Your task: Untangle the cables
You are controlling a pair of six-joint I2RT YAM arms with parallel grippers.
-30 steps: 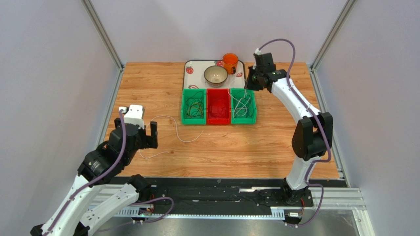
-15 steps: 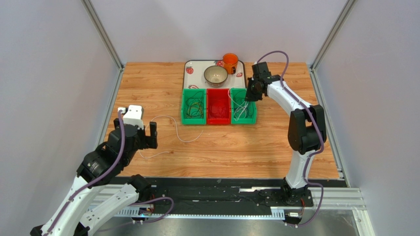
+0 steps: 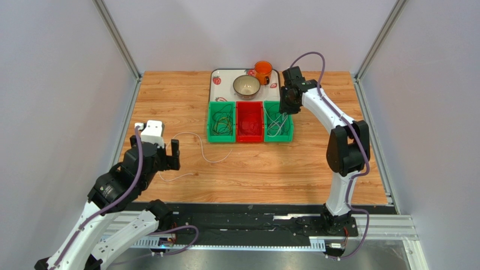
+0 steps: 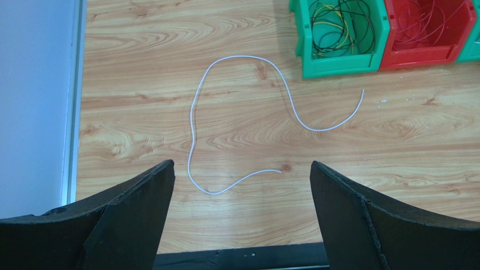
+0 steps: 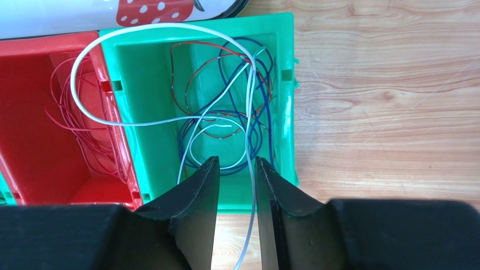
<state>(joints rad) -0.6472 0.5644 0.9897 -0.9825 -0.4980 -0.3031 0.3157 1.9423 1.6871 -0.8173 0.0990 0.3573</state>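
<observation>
Three bins (image 3: 249,138) of cables (image 3: 222,121), tray (image 3: 225,95) behind

The left bin (image 3: 221,138), middle bin (image 3: 249,138) and right bin (image 3: 279,138) stand side by side, cables (image 5: 249,95) in each, and behind them a tray (image 3: 224,76) carries a bowl (image 3: 247,85) with a cup (image 3: 262,71) at its right. A loose cable (image 4: 242,56) lies on the table (image 3: 169,95) left of the bins, before my left gripper (image 4: 240,163). My right gripper (image 5: 235,160) hangs over the right bin.

Bright, even light comes from above. Shadows on the wooden table (image 3: 253,163) are soft and pale. All views are sharp; even the thin cables (image 5: 248,101) show clearly. The white tray (image 5: 56,14) shines very bright.
</observation>
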